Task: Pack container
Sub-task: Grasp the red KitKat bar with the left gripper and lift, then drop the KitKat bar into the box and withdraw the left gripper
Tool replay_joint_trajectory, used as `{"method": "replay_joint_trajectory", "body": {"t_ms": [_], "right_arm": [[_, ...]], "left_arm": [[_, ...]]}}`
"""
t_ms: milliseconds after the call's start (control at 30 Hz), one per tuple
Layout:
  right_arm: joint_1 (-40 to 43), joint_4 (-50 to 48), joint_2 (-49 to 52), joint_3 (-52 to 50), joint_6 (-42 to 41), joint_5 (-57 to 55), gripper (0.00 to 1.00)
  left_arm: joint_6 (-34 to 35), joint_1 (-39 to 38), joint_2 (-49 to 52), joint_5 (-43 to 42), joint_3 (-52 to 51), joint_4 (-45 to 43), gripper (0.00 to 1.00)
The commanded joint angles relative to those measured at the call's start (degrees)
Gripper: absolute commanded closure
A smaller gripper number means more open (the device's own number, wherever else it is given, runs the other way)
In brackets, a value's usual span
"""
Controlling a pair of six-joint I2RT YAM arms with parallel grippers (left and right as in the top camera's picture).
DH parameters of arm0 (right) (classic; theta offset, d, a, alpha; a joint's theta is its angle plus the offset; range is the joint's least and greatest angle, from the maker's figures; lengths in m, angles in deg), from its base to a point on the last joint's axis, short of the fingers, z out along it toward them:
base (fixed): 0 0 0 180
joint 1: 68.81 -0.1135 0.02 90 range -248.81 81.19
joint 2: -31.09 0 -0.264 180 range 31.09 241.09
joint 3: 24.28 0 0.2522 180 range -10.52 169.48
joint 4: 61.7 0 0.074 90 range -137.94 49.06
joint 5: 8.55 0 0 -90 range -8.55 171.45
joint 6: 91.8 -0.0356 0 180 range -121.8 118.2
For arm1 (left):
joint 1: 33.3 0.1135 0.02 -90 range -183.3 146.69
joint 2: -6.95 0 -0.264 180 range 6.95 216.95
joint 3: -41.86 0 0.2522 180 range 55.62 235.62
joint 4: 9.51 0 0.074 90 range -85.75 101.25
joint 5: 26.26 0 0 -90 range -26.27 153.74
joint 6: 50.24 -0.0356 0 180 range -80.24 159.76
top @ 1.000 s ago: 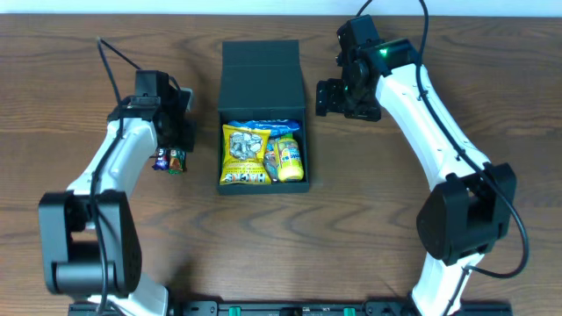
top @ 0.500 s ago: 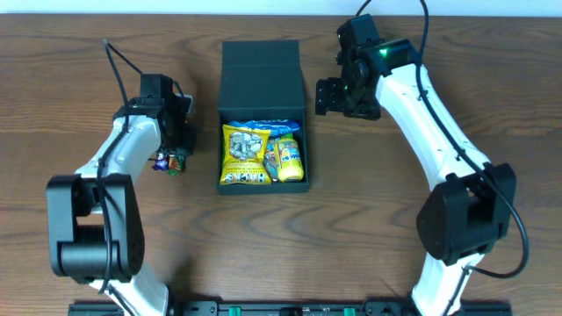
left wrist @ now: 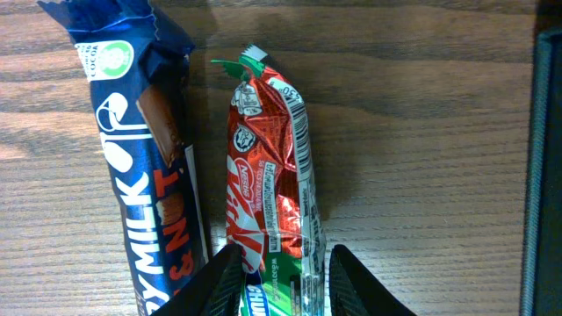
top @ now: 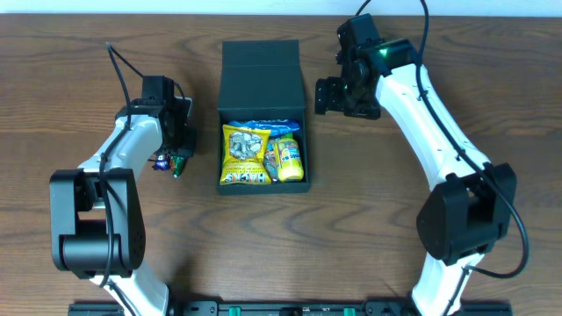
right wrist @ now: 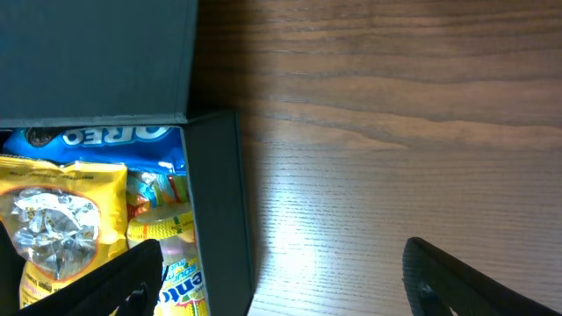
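The dark teal container (top: 262,70) stands open at the table's middle, lid flap folded back. It holds a yellow packet (top: 244,154), a yellow Mentos bottle (top: 288,158) and a blue Oreo packet (top: 263,125). My left gripper (top: 178,155) is open over two bars left of the container. In the left wrist view its fingers (left wrist: 285,285) straddle the near end of a red-green bar (left wrist: 268,175), with a blue Dairy Milk bar (left wrist: 145,158) beside it. My right gripper (top: 339,96) is wide open and empty; in the right wrist view its fingers (right wrist: 281,281) span the container's right wall (right wrist: 215,219).
The container's dark side wall (left wrist: 549,175) shows at the right edge of the left wrist view, close to the bars. Bare wood table (right wrist: 395,132) lies right of the container. The table's back edge (top: 176,17) runs along the top.
My left gripper has moved down a little and settled over the red-green bar. The right arm has not moved.
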Motion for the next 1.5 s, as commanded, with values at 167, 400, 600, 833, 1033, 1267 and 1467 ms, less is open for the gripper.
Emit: {"method": "replay_joint_trajectory", "body": {"t_ms": [167,400,600,833,1033,1267,1467], "right_arm": [[0.26,-0.52,-1.31,1.01,0.92,-0.59,0.13],[0.26,-0.48,-1.31,1.01,0.94,-0.59,0.13],[0.26,-0.50,-1.31,1.01,0.94,-0.61,0.13],[1.09,-0.52,-1.31,1.01,1.36,-3.85,0.11],[3.34,-0.48,-1.31,1.01,1.33,-3.82,0.11],[6.08,-0.52,-1.31,1.01,1.29,-4.09,0.12],[9.77,-0.26,-1.31,1.01,-1.75,-4.68,0.12]], "left_arm": [[1.99,0.35,1.55,1.99,-0.13,-0.50,0.63],[4.33,0.33,3.28,2.03,-0.13,-1.33,0.67],[4.50,0.35,3.52,2.10,-0.13,-2.40,0.72],[6.34,0.33,3.04,3.28,0.70,-2.14,0.94],[9.38,0.11,1.29,3.13,7.30,1.53,0.94],[11.26,-4.79,-2.47,2.19,17.86,7.76,0.94],[28.24,-13.68,-3.65,-1.46,21.97,6.91,0.94]]}}
